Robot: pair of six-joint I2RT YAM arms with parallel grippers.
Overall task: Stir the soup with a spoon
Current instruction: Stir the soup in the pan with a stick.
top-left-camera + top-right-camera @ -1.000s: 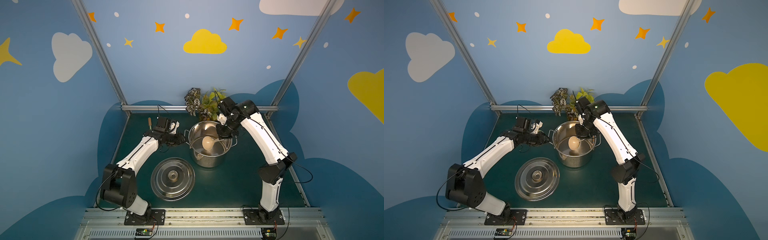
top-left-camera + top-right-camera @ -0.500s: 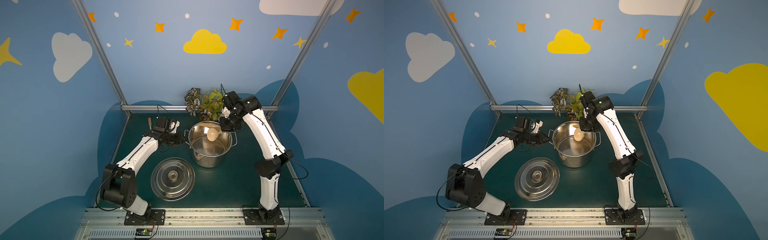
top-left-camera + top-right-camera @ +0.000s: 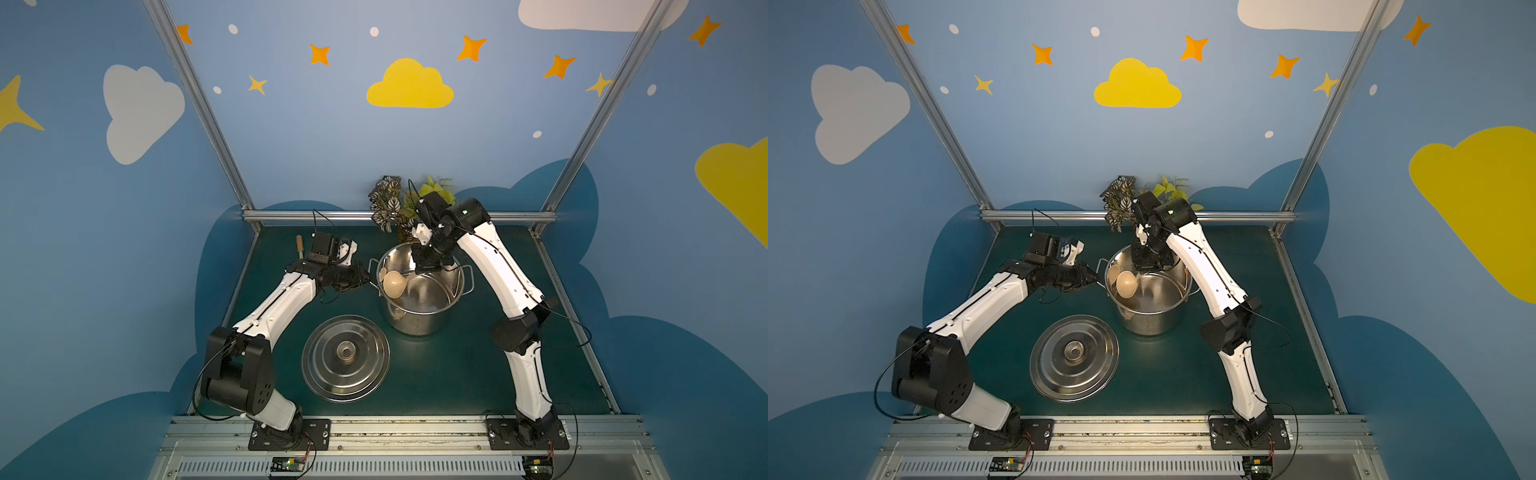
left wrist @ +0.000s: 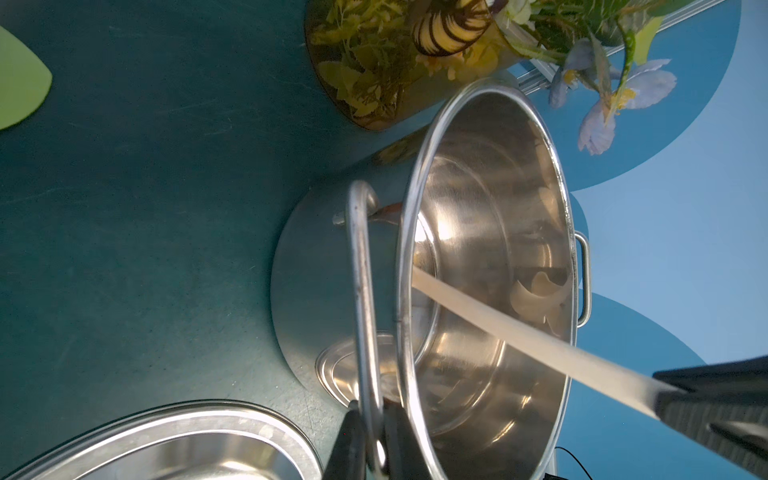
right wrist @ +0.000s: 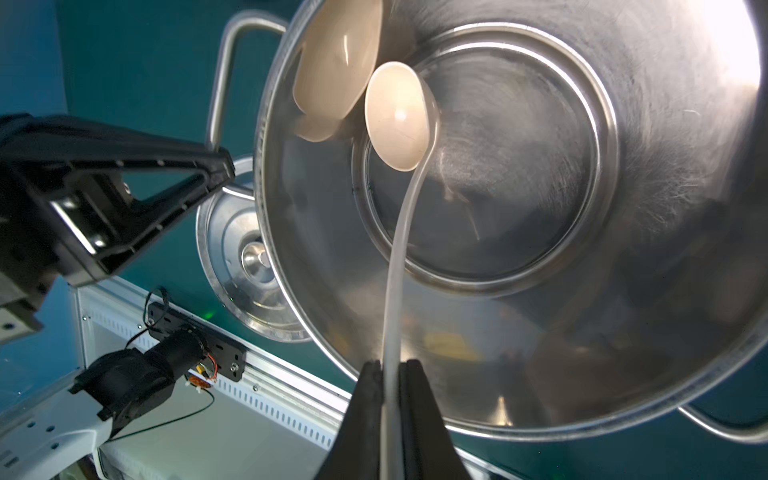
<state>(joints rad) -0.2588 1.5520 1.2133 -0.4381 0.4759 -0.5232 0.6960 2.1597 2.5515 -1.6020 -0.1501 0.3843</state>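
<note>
Right wrist view: right gripper [image 5: 392,365] pinches the spoon [image 5: 395,124], left gripper [image 4: 372,419] grips the pot handle [image 4: 359,291], so stir slow circles inside the pot [image 5: 623,332]

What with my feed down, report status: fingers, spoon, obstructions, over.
Left fingers shut on loop handle of shiny steel stockpot. Right fingers shut on long cream plastic ladle, bowl inside pot. Steel lid alongside, clear.

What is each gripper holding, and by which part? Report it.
Right gripper: the ladle, pinched on its thin handle, far from the bowl. Left gripper: the pot, clamped on the loop handle at its side.
</note>
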